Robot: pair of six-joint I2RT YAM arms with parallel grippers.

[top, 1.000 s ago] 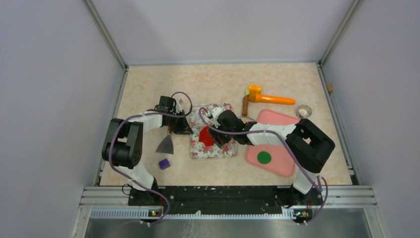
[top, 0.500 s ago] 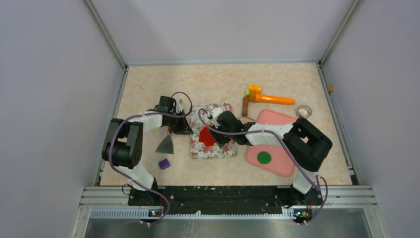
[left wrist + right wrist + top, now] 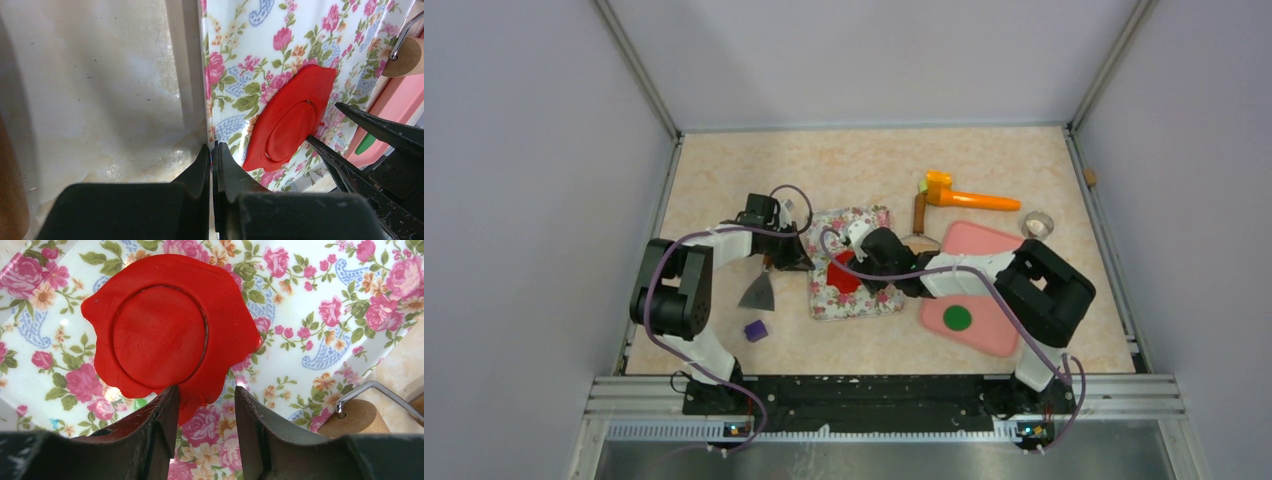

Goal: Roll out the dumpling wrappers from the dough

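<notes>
- The dumpling wrapper [image 3: 159, 336] is 1 bright red round disc, cut clean inside a red dough sheet [image 3: 227, 325]. It lies flat in the upper left half of the right wrist view, with the ragged sheet ringing it on all sides.
- The sheet lies on a floral tray [image 3: 320, 300], which sits at the centre of the top view.
- The right gripper [image 3: 206, 405] comes in from the bottom edge of its own view. Its 2 fingers are spread, and the sheet's lower tip sits in the gap between them. I cannot tell whether either finger touches the clay.
- The left gripper [image 3: 212, 155] is at the bottom centre of the left wrist view. Its fingers are pressed almost together, pinching the tray's left rim between them.
- A wooden roller [image 3: 357, 417] with a wire handle lies just off the tray, at the lower right of the right wrist view.
- In the top view a pink tray [image 3: 994, 330] sits to the right of centre, with 1 green disc [image 3: 957, 318] on it.
- An orange tool [image 3: 969, 198] lies above the pink tray.
- A grey scraper [image 3: 758, 291] and a purple block [image 3: 755, 330] lie on the table to the left of the floral tray.
</notes>
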